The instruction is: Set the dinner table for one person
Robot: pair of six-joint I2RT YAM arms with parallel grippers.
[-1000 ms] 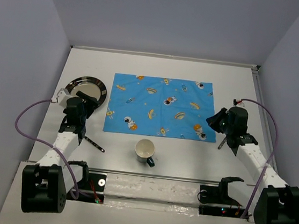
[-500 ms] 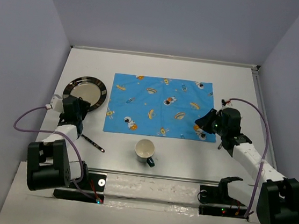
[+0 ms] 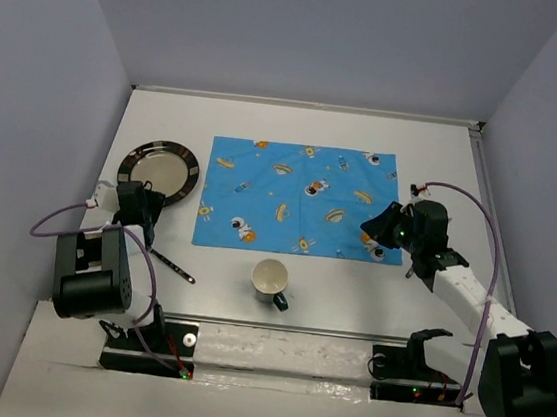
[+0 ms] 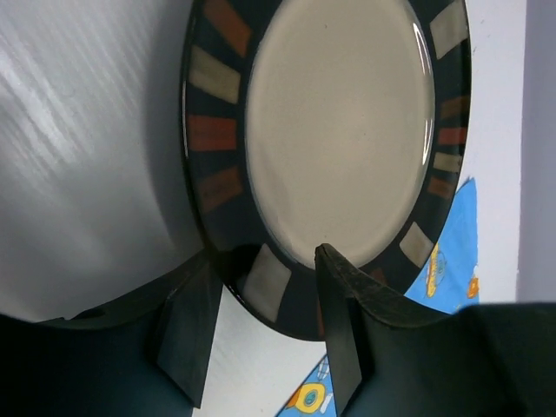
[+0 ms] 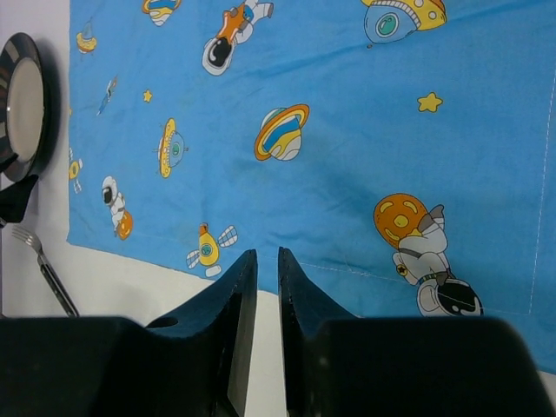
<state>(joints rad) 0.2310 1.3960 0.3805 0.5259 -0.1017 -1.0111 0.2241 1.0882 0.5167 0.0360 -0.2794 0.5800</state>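
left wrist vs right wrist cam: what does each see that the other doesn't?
Left wrist only: close detail of the plate, with the orange and beige blocks on its rim framed by the open left gripper. Right wrist only: the right gripper, the fork and most of the placemat's space print. Both: plate, placemat, white dinner table.

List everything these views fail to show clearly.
- Left wrist view: the plate is cut off by the top edge. The left end effector covers its near rim, so contact cannot be judged.
- Right wrist view: the fork handle's end vanishes behind the right end effector body.
- Top view: fork tines and mug contents are too small to read.
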